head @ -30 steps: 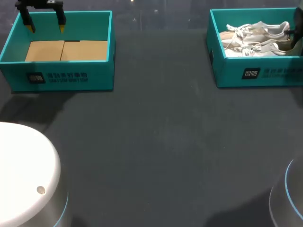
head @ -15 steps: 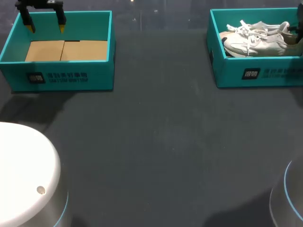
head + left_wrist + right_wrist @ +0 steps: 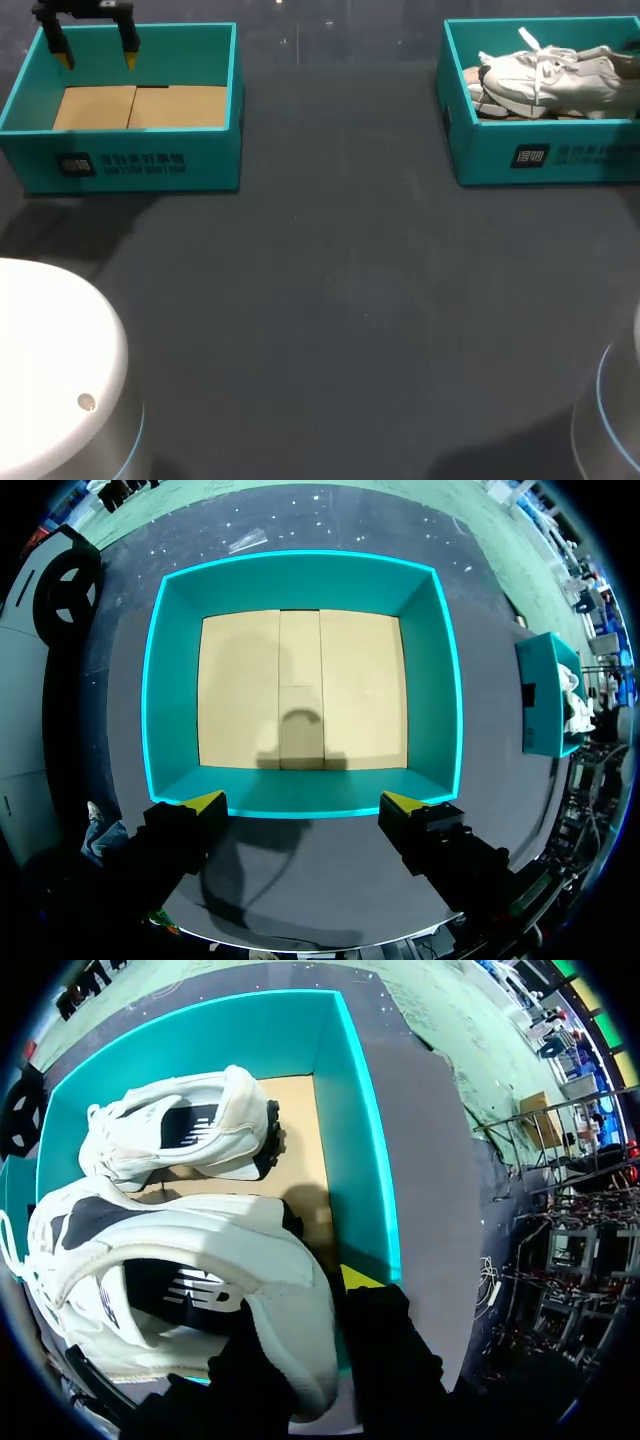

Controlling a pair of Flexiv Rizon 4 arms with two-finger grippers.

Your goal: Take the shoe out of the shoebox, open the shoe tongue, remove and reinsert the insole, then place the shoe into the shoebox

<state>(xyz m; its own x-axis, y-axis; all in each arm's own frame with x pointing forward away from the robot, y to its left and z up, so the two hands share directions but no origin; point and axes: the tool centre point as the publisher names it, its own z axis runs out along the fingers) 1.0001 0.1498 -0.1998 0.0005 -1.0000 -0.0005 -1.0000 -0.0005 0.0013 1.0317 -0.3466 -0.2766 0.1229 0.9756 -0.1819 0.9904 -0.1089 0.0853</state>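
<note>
Two white shoes are in the teal shoebox point(image 3: 540, 155) at the back right. The upper shoe point(image 3: 545, 78) is raised and tilted beside the other one, which is mostly in plain view in the right wrist view. In the right wrist view my right gripper point(image 3: 318, 1312) is shut on the heel of that raised shoe point(image 3: 190, 1280), with one yellow tip showing beside it. The second shoe point(image 3: 180, 1135) lies on the cardboard floor of the box point(image 3: 350, 1110) ahead. My left gripper point(image 3: 95, 55) hangs open over the back rim of the other teal box point(image 3: 235, 90), nothing between its fingers point(image 3: 205, 802).
The left box point(image 3: 300, 570) holds only a tan cardboard liner. White round arm bases stand at the front left point(image 3: 50, 370) and front right corner. Dark table stretches between the two boxes.
The upper shoe has lifted off its partner and shifted right inside the box. My right gripper closed on its heel. The left arm has stayed still.
</note>
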